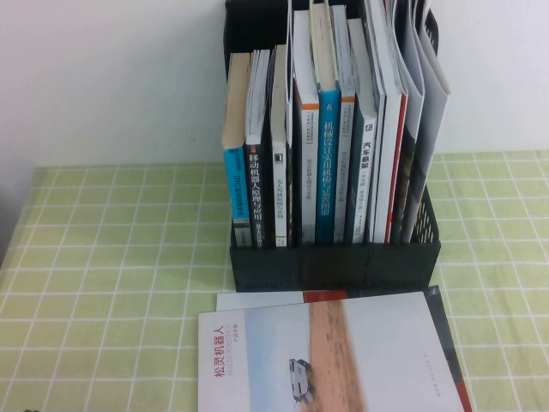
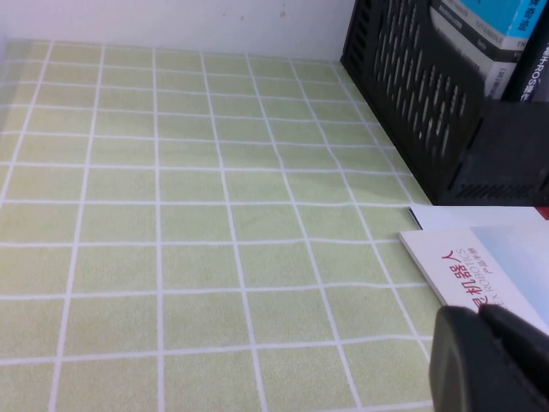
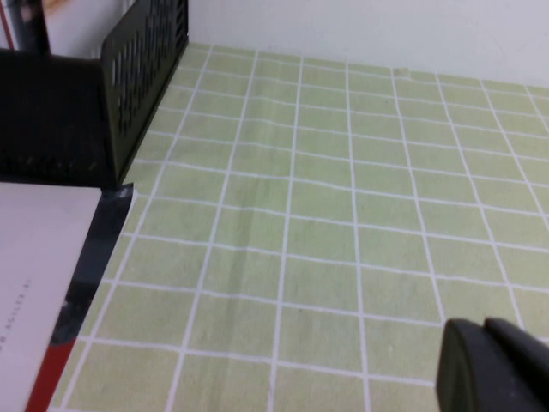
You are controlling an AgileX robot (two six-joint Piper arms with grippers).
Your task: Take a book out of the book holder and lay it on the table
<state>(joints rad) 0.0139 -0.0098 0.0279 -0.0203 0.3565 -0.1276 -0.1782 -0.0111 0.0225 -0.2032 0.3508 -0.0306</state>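
The book point(image 1: 330, 356) lies flat on the worktop point(image 1: 111, 283), right in front of the rack point(image 1: 334, 262). Its near end runs off the bottom of the high view, so only part of the cover shows: a pale front, a tan stripe, red letters and a tiny white car. Under it lies another thin booklet point(image 1: 257, 299); only its white far edge and a dark strip with some red along the right side stick out. The rack is cut off at the top too, and it is packed with upright books point(image 1: 330, 146) with blue, black and white spines. No arm shows in the high view. In the left wrist view only a dark bit of the left gripper point(image 2: 491, 360) shows in a corner, well above the green cloth, well apart from the book's corner with the red letters. In the right wrist view a dark bit of the right gripper point(image 3: 493, 365) shows over bare cloth, well apart from the book's other edge. The fingers of both are pressed together. Neither one holds anything.
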